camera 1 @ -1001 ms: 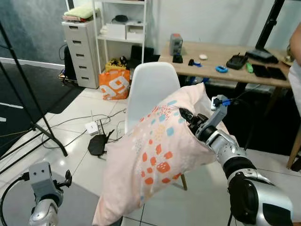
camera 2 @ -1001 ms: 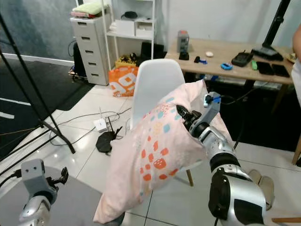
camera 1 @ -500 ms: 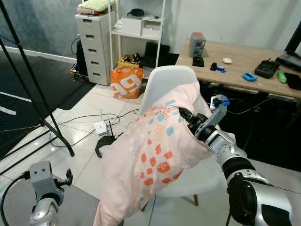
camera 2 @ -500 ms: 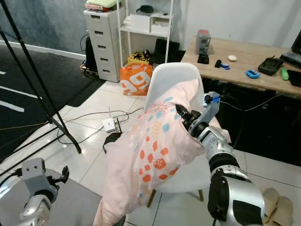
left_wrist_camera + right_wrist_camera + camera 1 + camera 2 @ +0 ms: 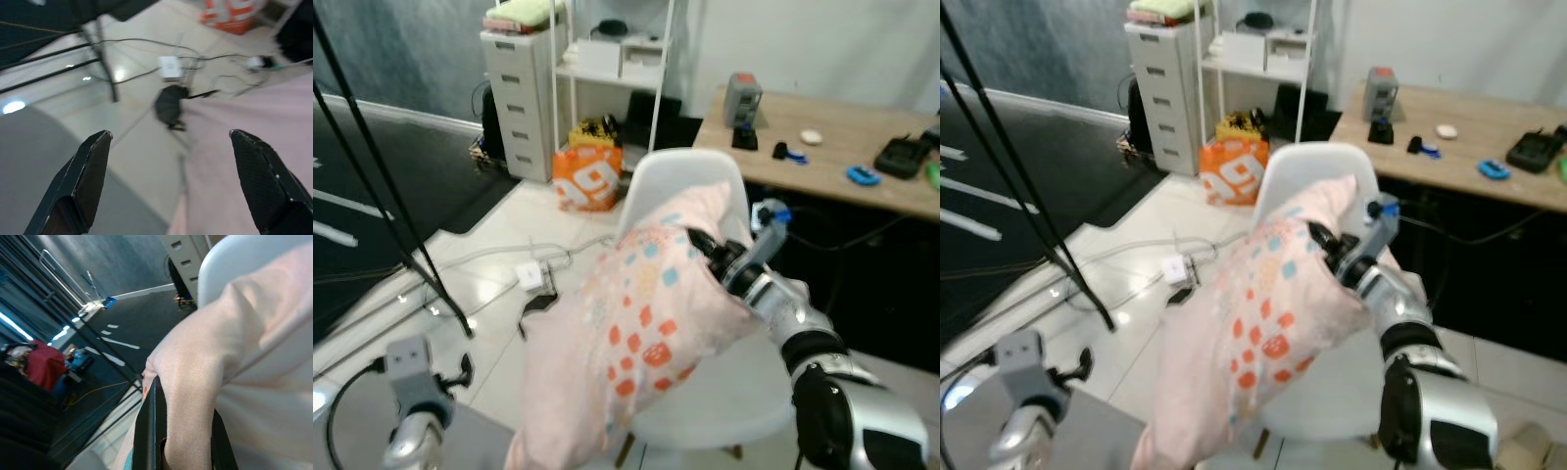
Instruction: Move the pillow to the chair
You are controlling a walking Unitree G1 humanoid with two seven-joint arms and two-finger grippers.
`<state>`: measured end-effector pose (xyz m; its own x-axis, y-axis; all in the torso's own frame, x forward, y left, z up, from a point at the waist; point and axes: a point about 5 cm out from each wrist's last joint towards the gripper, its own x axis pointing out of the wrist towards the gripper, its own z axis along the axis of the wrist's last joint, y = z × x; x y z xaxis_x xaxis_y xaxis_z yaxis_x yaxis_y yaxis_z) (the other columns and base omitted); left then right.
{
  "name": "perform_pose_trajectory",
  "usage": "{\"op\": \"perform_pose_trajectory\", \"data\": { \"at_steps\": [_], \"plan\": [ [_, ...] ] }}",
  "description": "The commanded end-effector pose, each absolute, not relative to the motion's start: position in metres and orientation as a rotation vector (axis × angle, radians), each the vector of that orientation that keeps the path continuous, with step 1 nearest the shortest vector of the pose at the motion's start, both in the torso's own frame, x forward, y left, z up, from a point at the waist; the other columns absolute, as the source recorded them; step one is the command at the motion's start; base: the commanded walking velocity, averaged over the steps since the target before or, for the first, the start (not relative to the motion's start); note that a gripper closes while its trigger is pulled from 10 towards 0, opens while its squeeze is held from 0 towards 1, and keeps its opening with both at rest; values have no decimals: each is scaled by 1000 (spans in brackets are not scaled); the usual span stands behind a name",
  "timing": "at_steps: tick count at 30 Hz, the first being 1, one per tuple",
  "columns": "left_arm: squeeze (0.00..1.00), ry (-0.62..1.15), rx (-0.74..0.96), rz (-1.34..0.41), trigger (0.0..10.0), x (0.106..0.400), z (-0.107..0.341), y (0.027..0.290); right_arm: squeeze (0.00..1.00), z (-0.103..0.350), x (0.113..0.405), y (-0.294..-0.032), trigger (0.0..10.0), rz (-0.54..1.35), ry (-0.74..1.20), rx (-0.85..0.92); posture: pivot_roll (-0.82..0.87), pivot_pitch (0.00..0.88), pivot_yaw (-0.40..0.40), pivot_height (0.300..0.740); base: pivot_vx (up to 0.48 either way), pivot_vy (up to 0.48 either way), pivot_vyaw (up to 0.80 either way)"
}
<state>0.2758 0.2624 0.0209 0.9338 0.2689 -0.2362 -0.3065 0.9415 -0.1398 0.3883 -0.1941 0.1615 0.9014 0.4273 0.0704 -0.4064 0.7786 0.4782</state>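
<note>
- Your right gripper is clamped on the pale pink pillow with orange and blue square print, its black fingers pinching a fold of the fabric near the pillow's upper end.
- You have the pillow held up in front of the white moulded plastic chair; its top edge lies against the chair's backrest, and its lower end hangs down past the front of the seat toward the floor.
- Your left gripper hangs low at your left side, fingers spread wide with nothing between them; the wrist view looks down on the white tiled floor, loose cables and a small black device.
- Beyond the chair you can see an orange shopping bag, a grey drawer unit and a wooden desk with small items on it.
- A black tripod leg crosses your left field.
</note>
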Motion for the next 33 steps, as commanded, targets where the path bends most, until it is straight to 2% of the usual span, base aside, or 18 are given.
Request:
{"op": "perform_pose_trajectory", "data": {
  "at_steps": [1,13,26,33],
  "plan": [
    [0,236,-194,310,10000,268,14,265,0,181,393,-194,10000,469,-50,506,-76,75,-29,731,0,0,0],
    [0,242,-197,300,10000,267,13,264,0,183,393,-200,10000,446,-58,501,-77,85,-26,731,0,-419,0],
    [0,236,-197,289,10000,268,14,263,0,186,393,-205,10000,427,-70,498,-80,87,-25,731,0,0,0],
    [0,241,-186,287,10000,268,14,263,0,185,393,-204,10000,427,-68,499,-80,87,-25,731,0,-480,0]
  ]
}}
